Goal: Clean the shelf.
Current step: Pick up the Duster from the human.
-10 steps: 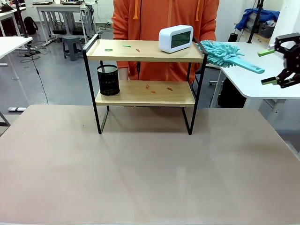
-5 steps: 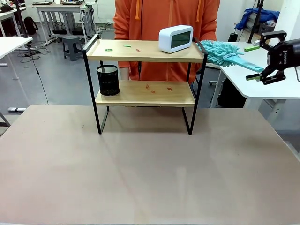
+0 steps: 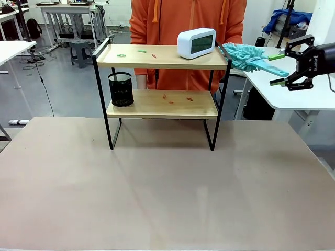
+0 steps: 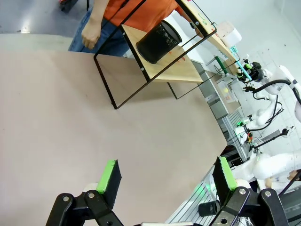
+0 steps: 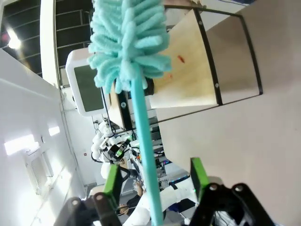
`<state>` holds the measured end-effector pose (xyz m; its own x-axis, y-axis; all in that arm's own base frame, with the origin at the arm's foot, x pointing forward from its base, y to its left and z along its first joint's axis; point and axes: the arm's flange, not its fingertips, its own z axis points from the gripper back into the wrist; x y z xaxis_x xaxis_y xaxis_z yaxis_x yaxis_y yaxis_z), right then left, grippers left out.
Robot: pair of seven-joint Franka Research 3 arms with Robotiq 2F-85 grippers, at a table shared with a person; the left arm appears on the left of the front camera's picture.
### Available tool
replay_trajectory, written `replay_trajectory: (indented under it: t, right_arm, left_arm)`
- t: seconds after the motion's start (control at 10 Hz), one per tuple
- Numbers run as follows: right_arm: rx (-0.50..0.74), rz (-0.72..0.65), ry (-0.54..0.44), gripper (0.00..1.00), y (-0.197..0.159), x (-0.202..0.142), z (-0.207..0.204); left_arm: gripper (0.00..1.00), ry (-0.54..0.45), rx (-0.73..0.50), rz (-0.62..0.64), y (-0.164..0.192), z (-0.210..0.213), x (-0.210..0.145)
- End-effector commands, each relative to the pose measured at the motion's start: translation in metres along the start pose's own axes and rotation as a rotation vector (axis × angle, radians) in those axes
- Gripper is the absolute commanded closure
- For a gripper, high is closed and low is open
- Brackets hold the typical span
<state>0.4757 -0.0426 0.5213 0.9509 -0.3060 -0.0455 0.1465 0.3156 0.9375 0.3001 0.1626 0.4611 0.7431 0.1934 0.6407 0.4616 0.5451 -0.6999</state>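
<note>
- Front view: shelf [image 3: 157, 104] stands at the far middle of the grey-brown table [image 3: 167, 188], with a person in an orange hoodie [image 3: 188, 15] right behind it.
- Top board: white digital clock [image 3: 196, 43] toward the right end, small green and orange scraps [image 3: 142, 51] toward the left.
- Lower board: black mesh pen cup [image 3: 121, 89] at the left end, a few orange scraps [image 3: 189, 98] near the middle.
- Teal fluffy duster [image 3: 250, 57]: head just beside the shelf's right top corner, handle pointing toward picture right. Cannot tell what holds it up.
- Right gripper [image 3: 278, 69] is in the air right of the shelf, over the white side table [image 3: 282, 97], jaws spread with the handle's end between them.
- Right wrist view: duster handle [image 5: 143, 141] runs up between the green pads [image 5: 112, 181], with a gap on both sides, so no grip. Fluffy head is at the top, clock [image 5: 87, 87] and shelf board [image 5: 197, 66] are behind it.
- Left wrist view: left gripper [image 4: 167, 176] gapes wide and holds nothing, high over bare table [image 4: 70, 117]. Shelf [image 4: 174, 70] with pen cup [image 4: 159, 41] is farther off, and the person's hand [image 4: 90, 34] hangs behind it.
</note>
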Motion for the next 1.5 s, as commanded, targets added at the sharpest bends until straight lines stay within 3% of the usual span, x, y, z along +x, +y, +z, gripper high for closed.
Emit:
replay_trajectory:
  t: [0.0,0.1,1.1,1.3,1.4]
  right_arm:
    - [0.050,0.024,-0.045,0.65,0.001,0.006,-0.010]
    - [0.060,0.031,-0.066,1.00,0.001,0.007,-0.010]
    - [0.089,0.044,-0.056,1.00,-0.003,0.003,-0.005]
    - [0.074,0.124,-0.060,1.00,0.001,-0.022,0.031]
    - [0.039,0.192,-0.056,1.00,0.000,-0.050,0.065]
  left_arm:
    - [0.00,-0.021,-0.016,-0.023,0.000,-0.001,0.001]
    - [0.00,-0.021,-0.016,-0.023,0.000,-0.001,0.001]
    - [0.00,-0.021,-0.016,-0.023,0.000,-0.001,0.001]
    - [0.00,-0.021,-0.016,-0.023,0.000,-0.001,0.001]
    - [0.00,-0.021,-0.016,-0.023,0.000,-0.001,0.001]
